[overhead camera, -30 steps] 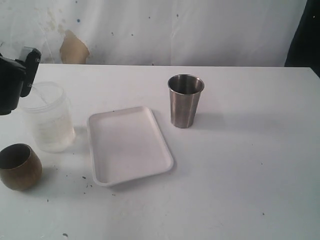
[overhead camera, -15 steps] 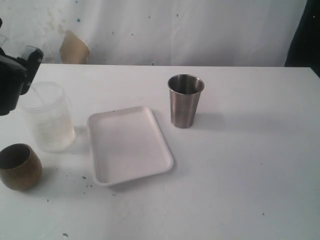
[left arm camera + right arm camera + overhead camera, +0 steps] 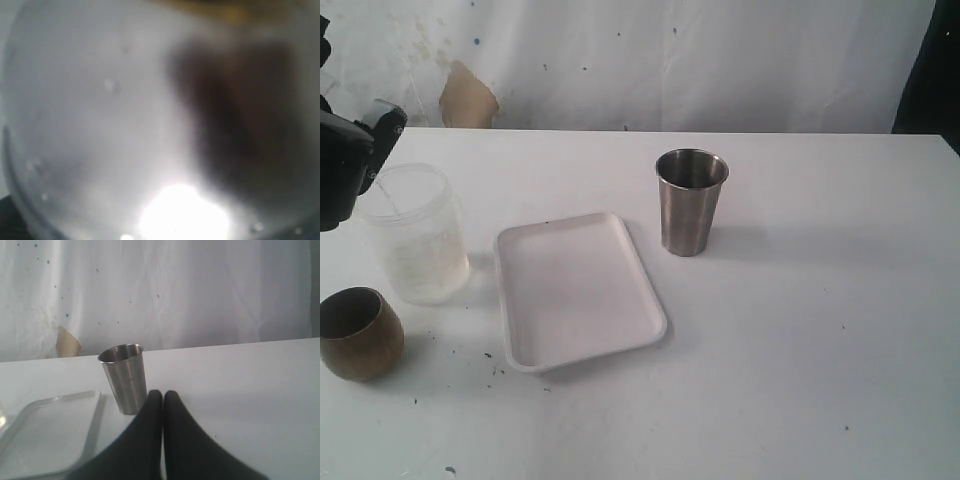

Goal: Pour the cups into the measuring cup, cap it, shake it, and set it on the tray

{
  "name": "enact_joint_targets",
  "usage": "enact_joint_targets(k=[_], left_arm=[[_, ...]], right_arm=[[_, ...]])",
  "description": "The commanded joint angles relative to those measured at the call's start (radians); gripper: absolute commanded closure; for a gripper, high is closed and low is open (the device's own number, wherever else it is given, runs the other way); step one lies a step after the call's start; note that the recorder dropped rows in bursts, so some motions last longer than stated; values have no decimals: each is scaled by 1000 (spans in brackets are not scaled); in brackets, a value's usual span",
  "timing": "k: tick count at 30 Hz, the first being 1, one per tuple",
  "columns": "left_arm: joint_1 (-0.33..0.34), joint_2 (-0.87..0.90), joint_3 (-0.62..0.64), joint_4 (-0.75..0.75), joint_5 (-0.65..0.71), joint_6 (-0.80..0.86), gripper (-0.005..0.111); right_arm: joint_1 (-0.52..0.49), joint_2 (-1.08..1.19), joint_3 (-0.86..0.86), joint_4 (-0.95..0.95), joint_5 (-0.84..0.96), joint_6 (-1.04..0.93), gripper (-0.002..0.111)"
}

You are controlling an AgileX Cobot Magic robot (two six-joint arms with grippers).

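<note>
The steel tumbler (image 3: 692, 200) stands upright to the right of the white tray's (image 3: 575, 290) far right corner. The brown cup (image 3: 358, 333) sits at the front left. My left gripper (image 3: 360, 150) hangs at the left edge, just above and behind a wide frosted jar (image 3: 415, 235). Its jaws are hidden. A blurred translucent round thing (image 3: 100, 125) fills the left wrist view, and I cannot tell what it is. I cannot make out the measuring cup. My right gripper (image 3: 162, 392) is shut and empty, well above the table, close to the tumbler (image 3: 124, 377).
The tray (image 3: 50, 430) is empty. A white curtain with a tan stain (image 3: 468, 98) hangs behind the table. The table's far edge runs along that curtain.
My left gripper has tilted slightly clockwise. A thin slanted line seen through the frosted jar has shifted left. Nothing else moved.
</note>
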Motion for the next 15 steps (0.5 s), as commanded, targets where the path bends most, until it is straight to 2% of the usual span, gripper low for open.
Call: enact_joint_targets(k=[1, 15], left_arm=[[0, -9, -8, 40, 31, -3, 107], [0, -9, -8, 40, 31, 11, 107]], right_arm=[[2, 0, 5, -4, -14, -12, 108], [2, 0, 5, -4, -14, -12, 108]])
